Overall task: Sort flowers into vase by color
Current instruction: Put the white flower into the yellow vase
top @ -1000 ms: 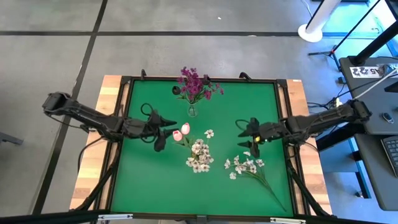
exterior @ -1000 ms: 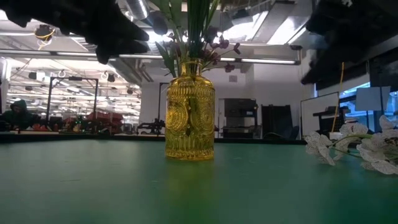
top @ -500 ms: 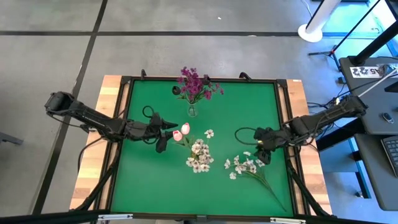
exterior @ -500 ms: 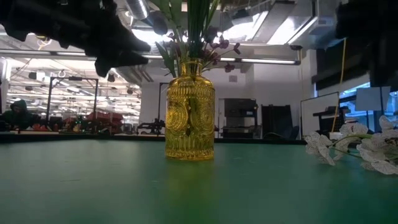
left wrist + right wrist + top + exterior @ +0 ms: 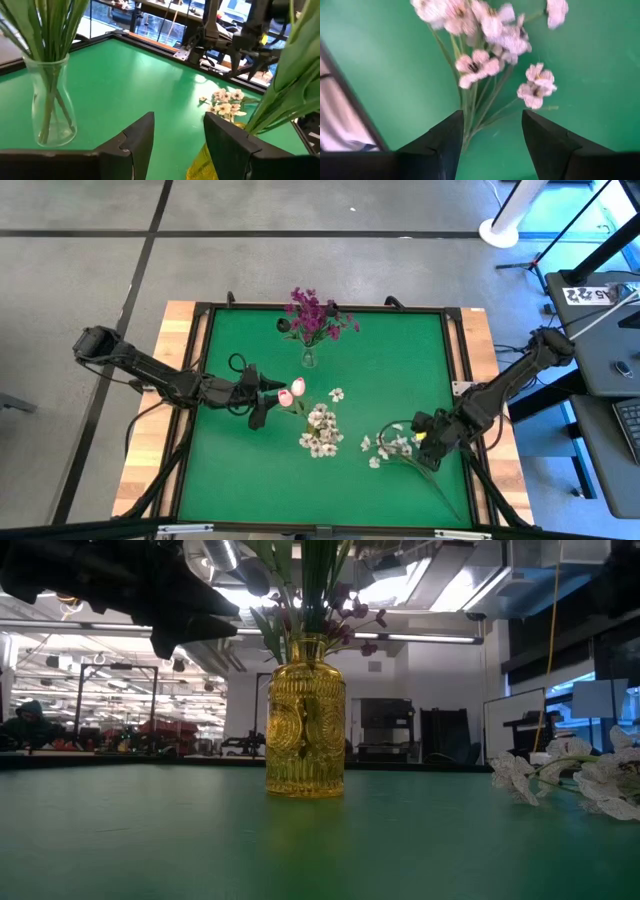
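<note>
Seen from above, a green felt worktop point(image 5: 250, 470) in a dark frame fills the middle. At twelve o'clock stands a clear glass vase point(image 5: 309, 358) already holding the magenta-purple flower clusters point(image 5: 315, 313), so that colour looks sorted. The left arm reaches in from nine o'clock; its left gripper point(image 5: 262, 393) hovers just beside two pink tulip buds point(image 5: 291, 391) near the centre, fingers released and empty, holding still. The right arm comes from three o'clock; its right gripper point(image 5: 423, 434) hangs over the stems of a spray of small white blossoms point(image 5: 391, 446) at five o'clock, fingers point(image 5: 445, 140) parted, straddling the stems without gripping. A second white blossom spray point(image 5: 321, 430) stands in a yellow glass vase at centre.
</note>
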{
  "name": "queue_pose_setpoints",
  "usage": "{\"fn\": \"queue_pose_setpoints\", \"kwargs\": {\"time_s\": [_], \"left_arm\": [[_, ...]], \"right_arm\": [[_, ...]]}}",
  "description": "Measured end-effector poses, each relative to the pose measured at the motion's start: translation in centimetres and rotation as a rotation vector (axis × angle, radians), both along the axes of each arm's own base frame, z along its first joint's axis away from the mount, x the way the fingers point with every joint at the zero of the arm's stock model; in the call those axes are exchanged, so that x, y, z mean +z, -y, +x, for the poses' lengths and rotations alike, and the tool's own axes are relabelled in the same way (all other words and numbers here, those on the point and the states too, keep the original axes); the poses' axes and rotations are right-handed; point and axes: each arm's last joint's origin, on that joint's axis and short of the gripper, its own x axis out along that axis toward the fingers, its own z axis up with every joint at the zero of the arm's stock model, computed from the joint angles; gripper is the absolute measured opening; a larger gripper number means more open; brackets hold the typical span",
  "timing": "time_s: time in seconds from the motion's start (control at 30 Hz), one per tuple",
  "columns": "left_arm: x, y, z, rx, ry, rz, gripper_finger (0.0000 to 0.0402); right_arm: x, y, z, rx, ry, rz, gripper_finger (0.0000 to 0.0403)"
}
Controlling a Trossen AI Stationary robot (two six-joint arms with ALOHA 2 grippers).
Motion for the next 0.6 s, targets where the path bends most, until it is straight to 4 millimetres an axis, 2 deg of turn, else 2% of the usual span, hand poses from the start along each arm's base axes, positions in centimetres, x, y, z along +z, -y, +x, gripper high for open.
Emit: {"fn": "queue_pose_setpoints", "kwargs": {"time_s": [0.2, 0.37, 0.6], "left_arm": [[0.0, -0.4, 0.1, 0.003, -0.017, 0.072, 0.0167], [-0.1, -1.0, 0.3, 0.034, -0.025, 0.074, 0.0167], [-0.2, -1.6, 0.4, 0.042, -0.042, 0.098, 0.0167]], "right_arm": [[-2.2, -2.2, 0.2, 0.059, -0.103, -0.031, 0.0202], [-3.4, -4.0, 1.2, 0.085, -0.063, 0.016, 0.0202], [-4.8, -4.6, 1.8, 0.047, -0.102, -0.006, 0.0202]]}}
